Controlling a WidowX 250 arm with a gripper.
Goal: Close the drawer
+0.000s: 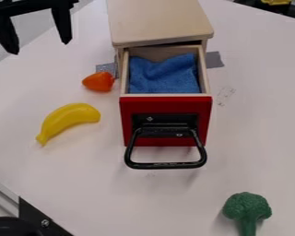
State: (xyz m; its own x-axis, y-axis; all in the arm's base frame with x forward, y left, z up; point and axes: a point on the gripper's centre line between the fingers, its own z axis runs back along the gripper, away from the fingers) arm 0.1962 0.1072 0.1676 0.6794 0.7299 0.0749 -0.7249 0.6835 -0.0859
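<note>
Drawer (202, 83) is pulled well out of the front of the wooden cabinet (159, 23); that's your job. Reads as light wood, stiff box, so expect an easy slide with some friction, and it may rack if you load one side. The red front panel (165, 103) looks flat and rigid: your best contact, centred, pushed straight toward the cabinet. No grasp needed. The black handle (165, 165) is a hard bar, probably slick; it stands proud and could get in your way or let you slip, so push above it or pinch its middle if you want steering. Blue cloth (162, 76) inside is soft and near weightless; watch for a fold catching under the cabinet top. Cabinet looks light too and might creep, though the grey tape (215, 59) beside it may help.

Gripper (40, 47) is left of the cabinet, fingers spread, nothing between them. You'd need to bring it round to the cabinet's front. Orange toy vegetable (99, 81) sits just beside the cabinet's front left corner, banana (68, 119) farther forward, both on the desk (248, 138).
</note>
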